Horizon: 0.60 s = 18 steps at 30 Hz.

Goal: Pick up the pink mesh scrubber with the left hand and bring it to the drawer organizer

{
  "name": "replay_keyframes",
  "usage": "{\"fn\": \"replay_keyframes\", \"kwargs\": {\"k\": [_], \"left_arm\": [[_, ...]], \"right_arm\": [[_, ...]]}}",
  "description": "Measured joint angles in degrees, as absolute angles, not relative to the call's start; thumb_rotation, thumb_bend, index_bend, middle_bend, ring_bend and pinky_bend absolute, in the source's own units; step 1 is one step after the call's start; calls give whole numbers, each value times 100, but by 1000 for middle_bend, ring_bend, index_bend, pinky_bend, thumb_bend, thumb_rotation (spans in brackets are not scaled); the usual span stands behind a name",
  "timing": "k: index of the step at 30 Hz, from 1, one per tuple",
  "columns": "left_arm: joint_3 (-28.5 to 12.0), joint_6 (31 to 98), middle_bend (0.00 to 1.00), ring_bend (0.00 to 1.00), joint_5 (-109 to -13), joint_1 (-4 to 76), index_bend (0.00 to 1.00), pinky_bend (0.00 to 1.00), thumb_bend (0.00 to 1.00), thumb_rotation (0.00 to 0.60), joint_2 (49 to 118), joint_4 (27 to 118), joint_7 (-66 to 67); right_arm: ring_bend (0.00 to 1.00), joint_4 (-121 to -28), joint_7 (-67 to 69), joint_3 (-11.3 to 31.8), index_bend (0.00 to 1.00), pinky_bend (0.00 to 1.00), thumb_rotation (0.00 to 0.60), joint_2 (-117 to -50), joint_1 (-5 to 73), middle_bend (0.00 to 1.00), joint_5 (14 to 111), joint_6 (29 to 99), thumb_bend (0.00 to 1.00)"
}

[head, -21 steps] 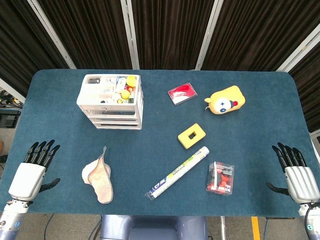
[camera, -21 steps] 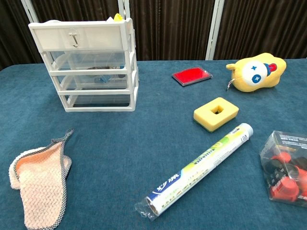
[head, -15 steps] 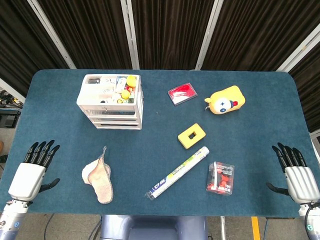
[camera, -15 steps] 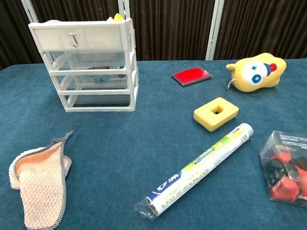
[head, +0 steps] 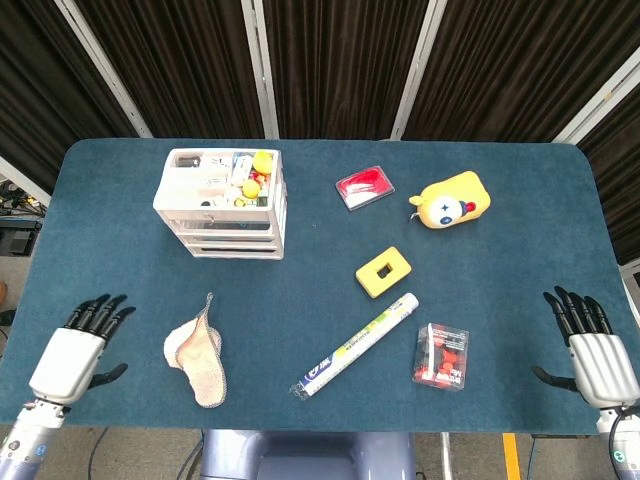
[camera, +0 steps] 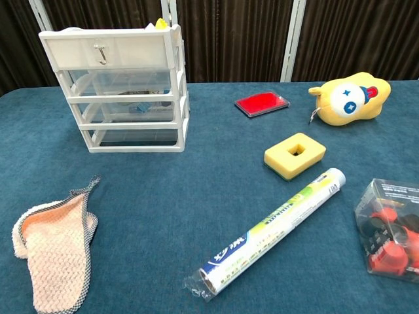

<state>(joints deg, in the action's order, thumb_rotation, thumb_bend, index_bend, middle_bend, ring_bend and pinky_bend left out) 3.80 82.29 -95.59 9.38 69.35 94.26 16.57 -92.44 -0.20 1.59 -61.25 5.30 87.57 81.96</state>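
Note:
The pink mesh scrubber (head: 198,351) lies flat on the blue table near the front left; in the chest view the scrubber (camera: 54,252) fills the lower left corner. The white drawer organizer (head: 223,203) stands at the back left, its top tray full of small items, and the organizer (camera: 121,88) faces the chest camera. My left hand (head: 72,352) hovers at the front left edge, fingers spread, empty, a short way left of the scrubber. My right hand (head: 595,352) hovers at the front right edge, fingers spread and empty. Neither hand shows in the chest view.
A yellow sponge block (head: 383,272), a rolled tube (head: 355,344) and a clear box of red parts (head: 441,356) lie in the middle and right. A red case (head: 364,187) and a yellow plush toy (head: 451,200) sit further back.
My left hand has shifted a little to the right and toward the front edge, closer to the scrubber. The right hand and all objects are unmoved.

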Motion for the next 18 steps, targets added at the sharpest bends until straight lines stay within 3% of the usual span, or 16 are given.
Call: {"fn": "replay_keyframes", "kwargs": {"k": [7,18], "left_arm": [[476,7399,198,183,-9453,1202,333,263,119,598,7023,9569,2102],[436,6584,219,180,-9129,1566,393,258,137,599,7897,9450,3165]], "right_arm": [[0,-9250,17,161,0,0,600,-6097,528,0,8717,8170,3],[0,-9264,38,157,0,0,600,-6080,526,0,8709,8158,3]]}}
